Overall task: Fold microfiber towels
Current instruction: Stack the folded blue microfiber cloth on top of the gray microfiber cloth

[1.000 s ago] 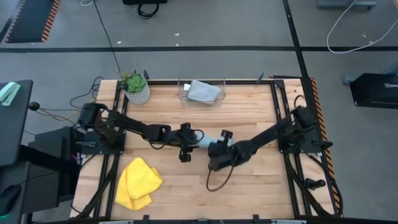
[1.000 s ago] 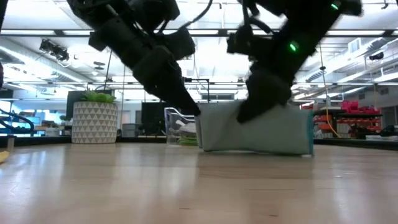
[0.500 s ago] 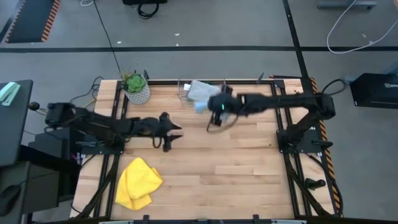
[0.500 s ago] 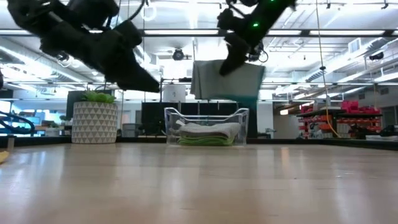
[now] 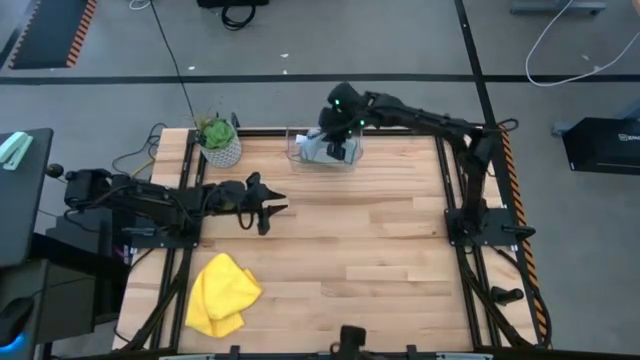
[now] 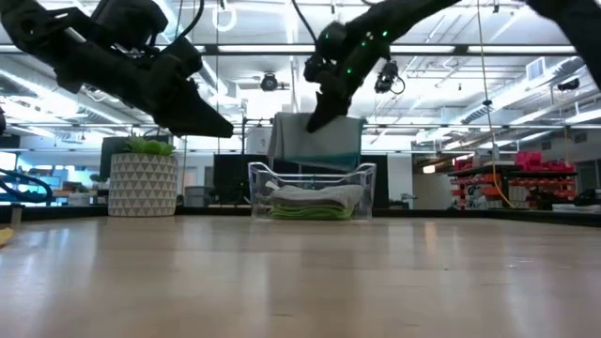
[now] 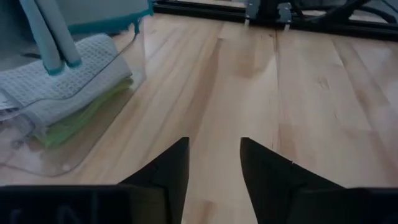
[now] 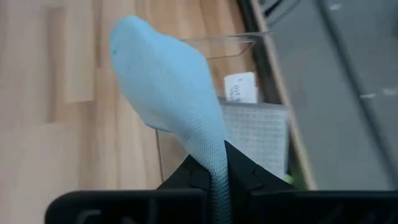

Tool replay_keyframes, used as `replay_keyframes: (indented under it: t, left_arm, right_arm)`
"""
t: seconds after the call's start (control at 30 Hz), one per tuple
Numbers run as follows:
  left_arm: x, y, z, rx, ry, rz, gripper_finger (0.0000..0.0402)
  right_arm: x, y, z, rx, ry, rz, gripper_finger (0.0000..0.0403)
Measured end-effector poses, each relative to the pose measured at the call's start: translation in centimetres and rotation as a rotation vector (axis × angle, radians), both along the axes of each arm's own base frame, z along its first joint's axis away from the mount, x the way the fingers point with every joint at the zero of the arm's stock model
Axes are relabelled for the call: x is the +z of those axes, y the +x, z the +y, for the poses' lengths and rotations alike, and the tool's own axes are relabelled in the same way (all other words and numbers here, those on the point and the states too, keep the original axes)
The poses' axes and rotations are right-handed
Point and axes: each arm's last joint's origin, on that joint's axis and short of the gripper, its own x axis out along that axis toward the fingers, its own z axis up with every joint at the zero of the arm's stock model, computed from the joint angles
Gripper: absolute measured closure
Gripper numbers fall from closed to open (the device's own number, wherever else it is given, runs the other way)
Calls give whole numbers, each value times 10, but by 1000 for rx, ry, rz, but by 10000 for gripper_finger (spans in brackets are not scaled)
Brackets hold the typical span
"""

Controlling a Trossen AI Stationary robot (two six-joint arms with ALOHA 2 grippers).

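My right pincer [image 5: 338, 128] was clamped on the folded light blue microfiber towel [image 6: 316, 143], which hung from it above the clear plastic rectangular bin [image 6: 312, 192] at the far edge of the wooden tabletop [image 5: 350, 240]. Inside the bin the pale grey waffle-textured towel [image 7: 65, 87] lay folded on top of the bright green towel [image 7: 78, 121]. My left pincer [image 5: 262, 203] hovered over bare wood toward the left side, its fingers [image 7: 165, 174] apart with nothing between them. The crumpled yellow towel [image 5: 220, 295] lay near the front left corner.
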Motion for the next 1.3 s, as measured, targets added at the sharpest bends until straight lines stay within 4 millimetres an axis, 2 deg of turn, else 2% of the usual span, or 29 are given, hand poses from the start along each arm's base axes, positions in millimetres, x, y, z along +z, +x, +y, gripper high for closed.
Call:
replay_keyframes:
  t: [0.1,0.3,0.43,0.63,0.8,0.93,1.07,1.17,1.23,1.3]
  left_arm:
    - [0,0,2,4,11,3,257]
    - [0,-1,6,21,22,6,262]
    - [0,-1,10,38,22,5,260]
    - [2,-1,16,65,25,-13,266]
    - [2,-2,18,75,25,-13,266]
    - [1,-2,18,77,20,-9,259]
    - [0,-2,17,80,5,6,253]
    - [-1,-3,17,83,-3,11,251]
    - [-2,-3,17,85,-11,17,252]
    - [-3,-4,17,92,-28,26,258]
  right_arm:
    - [-8,0,-22,17,100,-5,379]
    - [-39,1,-59,24,280,-26,379]
    - [-60,0,-72,22,359,-20,379]
    - [-76,-1,-84,16,402,-31,374]
    - [-77,-1,-93,-31,269,-14,336]
    - [-74,0,-97,-47,179,-5,274]
    - [-74,0,-96,-48,172,-3,204]
    - [-64,-1,-92,-61,137,2,165]
    - [-52,-1,-88,-65,103,-6,156]
    - [-47,1,-83,-55,73,-9,171]
